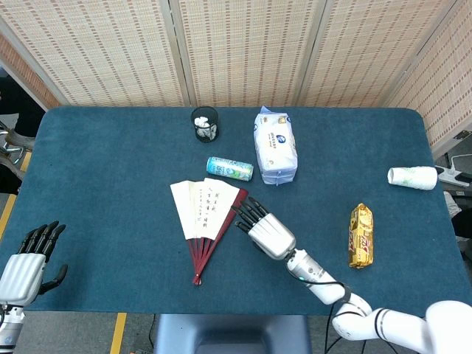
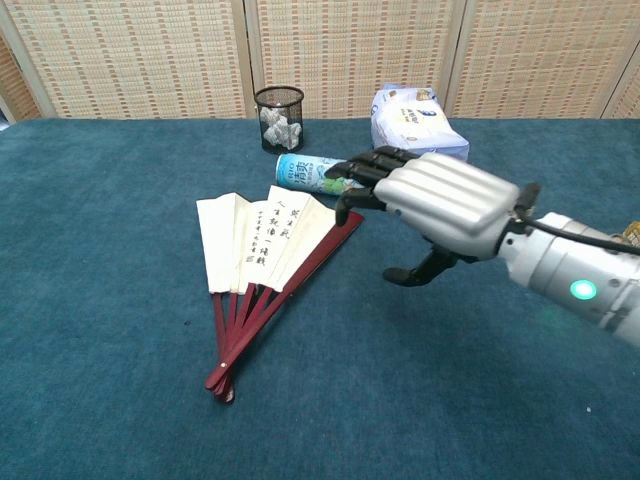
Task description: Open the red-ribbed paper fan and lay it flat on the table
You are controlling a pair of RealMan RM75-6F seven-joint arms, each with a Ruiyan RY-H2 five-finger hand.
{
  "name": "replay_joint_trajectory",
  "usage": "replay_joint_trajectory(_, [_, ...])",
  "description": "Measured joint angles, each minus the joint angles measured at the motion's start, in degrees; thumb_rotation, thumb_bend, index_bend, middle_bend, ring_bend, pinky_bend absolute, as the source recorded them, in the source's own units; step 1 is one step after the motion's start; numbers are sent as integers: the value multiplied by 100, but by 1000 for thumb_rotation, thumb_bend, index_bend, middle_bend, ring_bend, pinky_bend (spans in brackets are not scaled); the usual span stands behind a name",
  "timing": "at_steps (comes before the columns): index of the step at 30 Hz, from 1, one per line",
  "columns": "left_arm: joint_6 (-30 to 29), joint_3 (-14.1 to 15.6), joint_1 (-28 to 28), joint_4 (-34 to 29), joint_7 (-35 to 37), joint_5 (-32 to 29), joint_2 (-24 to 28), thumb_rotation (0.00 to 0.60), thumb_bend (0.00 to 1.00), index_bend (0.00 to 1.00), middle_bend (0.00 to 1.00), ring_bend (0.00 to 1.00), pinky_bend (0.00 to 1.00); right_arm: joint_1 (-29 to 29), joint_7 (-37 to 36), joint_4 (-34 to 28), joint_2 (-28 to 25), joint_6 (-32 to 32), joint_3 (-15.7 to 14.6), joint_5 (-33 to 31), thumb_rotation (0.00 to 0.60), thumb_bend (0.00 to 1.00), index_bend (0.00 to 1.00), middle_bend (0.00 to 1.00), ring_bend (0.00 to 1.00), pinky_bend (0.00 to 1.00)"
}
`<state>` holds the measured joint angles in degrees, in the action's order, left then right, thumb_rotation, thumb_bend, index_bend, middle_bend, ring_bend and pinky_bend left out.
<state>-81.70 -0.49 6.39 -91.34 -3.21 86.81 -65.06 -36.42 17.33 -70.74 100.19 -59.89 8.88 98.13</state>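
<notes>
The paper fan (image 1: 204, 215) lies partly spread on the blue table, its cream leaf with black writing pointing away from me and its red ribs meeting at a pivot near the front edge; the chest view shows the fan (image 2: 262, 262) too. My right hand (image 1: 267, 232) hovers just right of the fan's outer red rib, fingers extended and apart, holding nothing; in the chest view that hand (image 2: 440, 203) fills the middle. My left hand (image 1: 26, 262) rests open at the front left corner, far from the fan.
A green drink can (image 1: 229, 169) lies just behind the fan. A blue-white tissue pack (image 1: 274, 145) and a black mesh cup (image 1: 205, 124) stand further back. A yellow snack bar (image 1: 361, 235) and a white roll (image 1: 412, 177) lie to the right.
</notes>
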Motion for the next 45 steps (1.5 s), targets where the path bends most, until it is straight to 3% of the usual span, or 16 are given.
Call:
replay_joint_trajectory(7, [42, 9, -1, -150, 29, -71, 119, 600, 393, 0, 0, 0, 80, -549, -46, 841, 726, 370, 83, -166, 600, 177, 343, 42, 0, 54])
replay_joint_trajectory(20, [161, -19, 28, -122, 27, -231, 128, 600, 395, 27, 0, 0, 80, -888, -463, 2418, 2043, 218, 213, -629, 600, 177, 439, 88, 0, 54])
replay_joint_trajectory(30, [163, -46, 27, -140, -41, -313, 147, 600, 394, 48, 3, 0, 80, -1156, -519, 2989, 2505, 231, 349, -931, 600, 177, 459, 99, 0, 54])
replay_joint_trajectory(35, [209, -15, 27, -197, 18, -303, 215, 600, 394, 48, 5, 0, 80, -1290, -529, 3322, 2736, 211, 364, -989, 600, 181, 517, 129, 0, 64])
replay_joint_trajectory(45, [56, -35, -58, -217, -82, -352, 239, 600, 394, 49, 7, 0, 80, -1499, -917, 3628, 2978, -169, 361, -1080, 600, 471, 602, 184, 0, 94])
